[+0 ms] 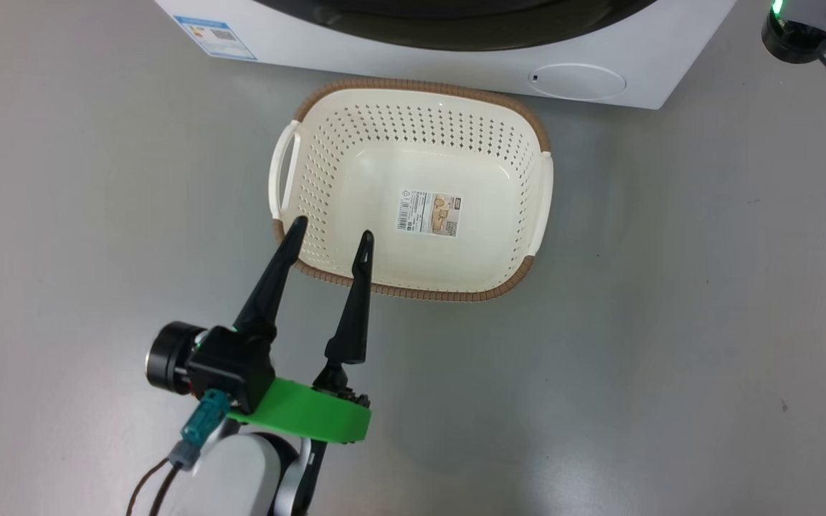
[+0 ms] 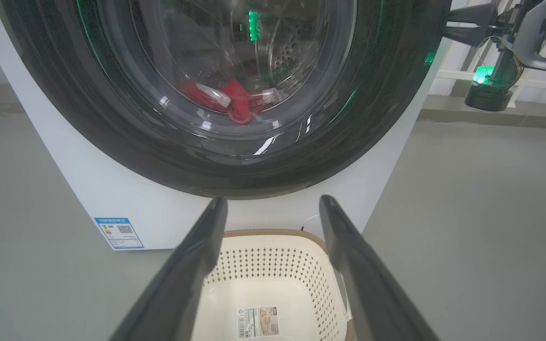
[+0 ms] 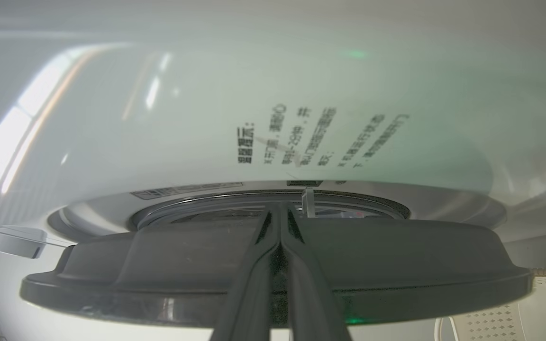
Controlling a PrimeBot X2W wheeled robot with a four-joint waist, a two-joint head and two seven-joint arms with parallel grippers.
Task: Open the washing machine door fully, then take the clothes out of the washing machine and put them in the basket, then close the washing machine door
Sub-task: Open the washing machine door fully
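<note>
Basket (image 1: 421, 85) beneath left hand (image 1: 332, 231)

A cream perforated basket (image 1: 355, 179) is sitting on a grey floor (image 1: 671, 322), just in front of the white washing machine (image 1: 399, 50). A paper label (image 1: 429, 213) is lying on its bottom. The left pincer (image 1: 332, 228) is pointing over the basket's near left rim, its dark fingers (image 1: 269, 287) standing apart.

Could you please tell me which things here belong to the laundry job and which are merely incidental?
Job: washing machine door, washing machine, clothes, basket.
Incidental: blue label, paper label, round flap.
</note>
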